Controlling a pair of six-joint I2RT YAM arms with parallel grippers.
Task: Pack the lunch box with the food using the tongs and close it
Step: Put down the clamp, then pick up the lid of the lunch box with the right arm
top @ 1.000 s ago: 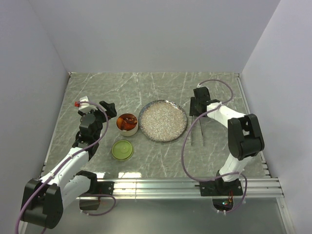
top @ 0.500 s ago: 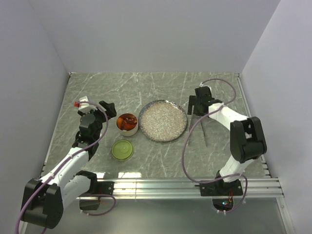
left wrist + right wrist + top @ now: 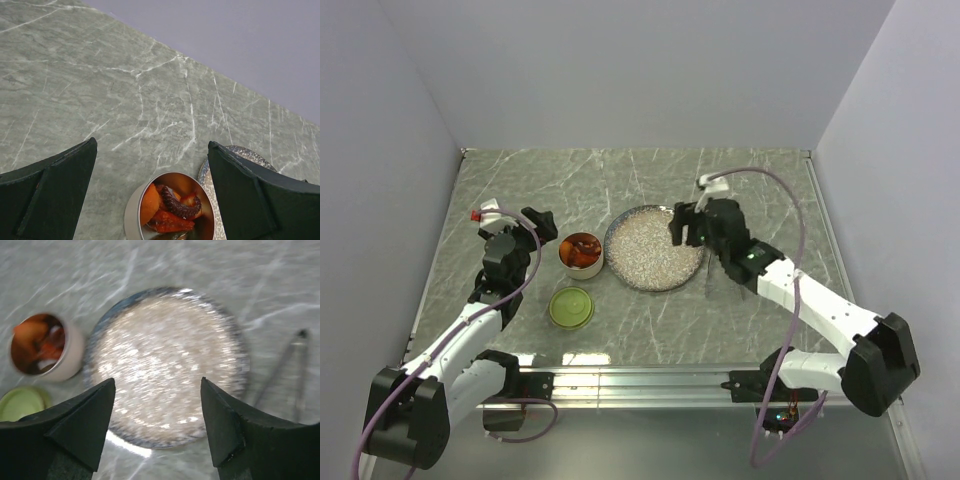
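Since the lid (image 3: 571, 307), just beside the lunch box (image 3: 582, 252), looks thin and slick, pinch its rim; left gripper (image 3: 151, 144) and right gripper (image 3: 157, 381) gape empty

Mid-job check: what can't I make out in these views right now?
Tongs: blurred in the right wrist view, tips behind the right end effector; the right arm hides most from above.
Lid: right wrist view, cropped by the frame edge.
Lunch box: left wrist view, cut by the bottom edge.
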